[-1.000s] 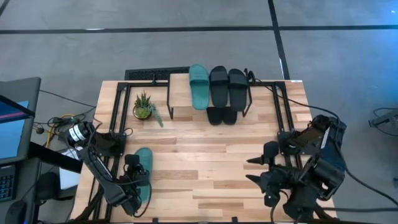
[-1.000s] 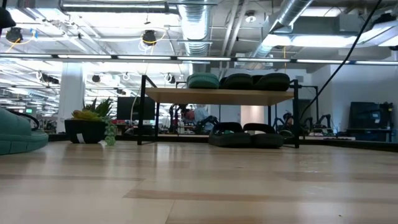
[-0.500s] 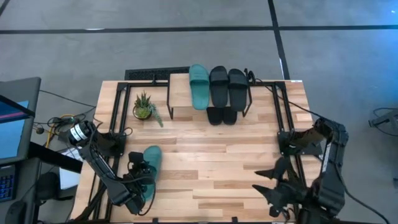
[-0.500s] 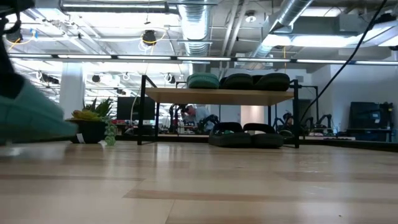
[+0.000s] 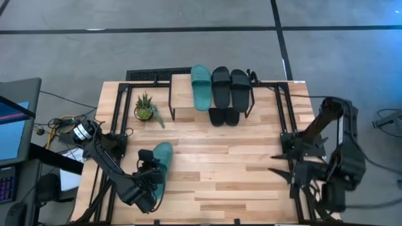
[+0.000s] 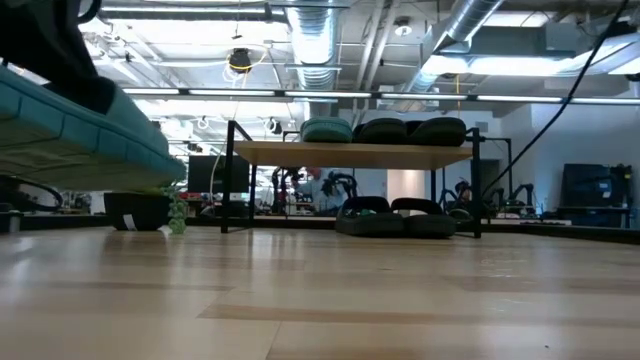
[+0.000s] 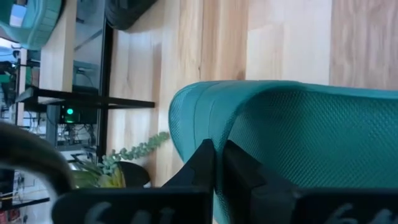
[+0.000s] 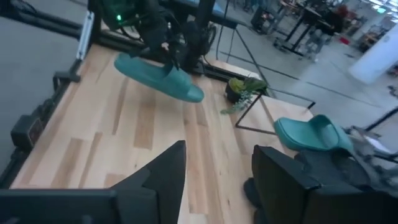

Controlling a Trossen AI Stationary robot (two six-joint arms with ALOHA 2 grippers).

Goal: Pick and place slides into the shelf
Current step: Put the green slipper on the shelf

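My left gripper (image 5: pixel 148 171) is shut on a teal-green slide (image 5: pixel 159 162) at the table's near left. The slide is off the wood and shows raised in the low view (image 6: pixel 80 135). The shelf (image 5: pixel 181 94) stands at the far middle. On its top board lie a second teal slide (image 5: pixel 200 86) and two black slides (image 5: pixel 220 86) (image 5: pixel 240 86). Two more black slides (image 5: pixel 223 117) rest on the table under it. My right gripper (image 5: pixel 280 164) is open and empty near the table's right edge. My left gripper pinches the teal slide's wide strap at its edge (image 7: pixel 249 134) between its two fingers (image 7: pixel 204 157). The fingers come at a slant from above. The slide is lifted clear of the table and tilted, one end lower than the other (image 8: pixel 186 92).
A small potted plant (image 5: pixel 146 108) stands on the table left of the shelf. Black frame rails (image 5: pixel 116 119) run along the table's left and right sides. Bare wood (image 5: pixel 220 163) lies between the two arms and in front of the shelf.
My left gripper has risen with the teal slide and moved a little toward the table's right. The slide lay on the table and is now lifted clear and tilted. My right arm has drawn back toward the table's right edge, its gripper still open.
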